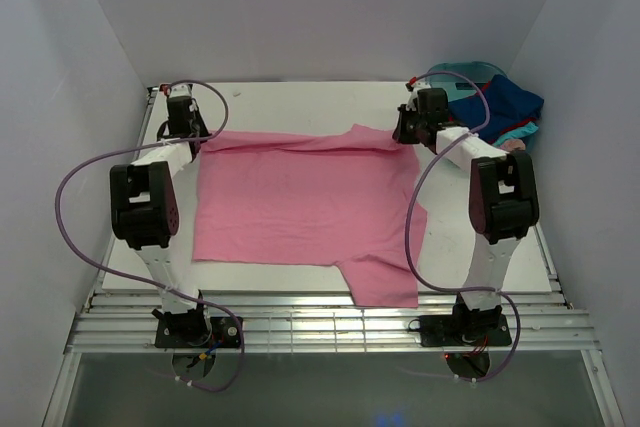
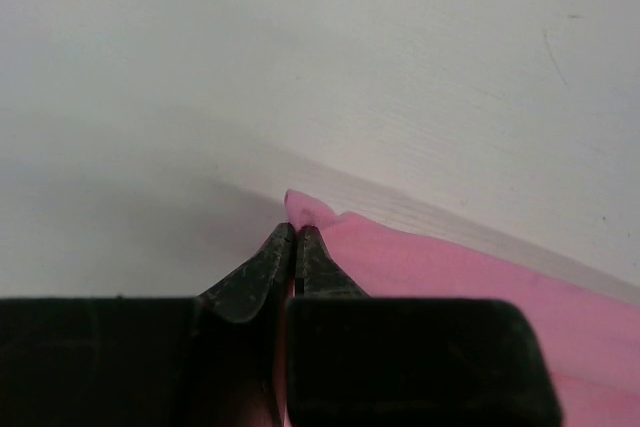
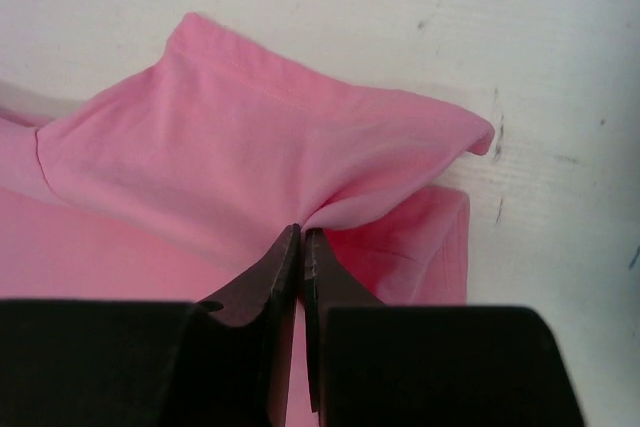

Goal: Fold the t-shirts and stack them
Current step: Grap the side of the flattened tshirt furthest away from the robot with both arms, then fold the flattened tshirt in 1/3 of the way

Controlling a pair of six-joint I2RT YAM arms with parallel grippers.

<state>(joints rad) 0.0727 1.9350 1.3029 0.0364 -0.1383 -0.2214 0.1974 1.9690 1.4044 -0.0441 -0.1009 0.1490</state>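
A pink t-shirt [image 1: 300, 202] lies spread over the middle of the white table, one sleeve hanging toward the front edge. My left gripper [image 1: 190, 132] is shut on its far left corner, which shows in the left wrist view [image 2: 310, 209] just past the fingertips [image 2: 296, 232]. My right gripper [image 1: 405, 132] is shut on the far right part of the shirt, where the cloth bunches into a raised fold [image 3: 300, 147] at the tips [image 3: 302, 235]. A heap of other t-shirts [image 1: 500, 107], dark blue, turquoise and pale pink, lies at the back right corner.
White walls close in the table [image 1: 300, 97] on three sides. A slatted metal rail [image 1: 330, 322] runs along the near edge by the arm bases. Purple cables loop from both arms.
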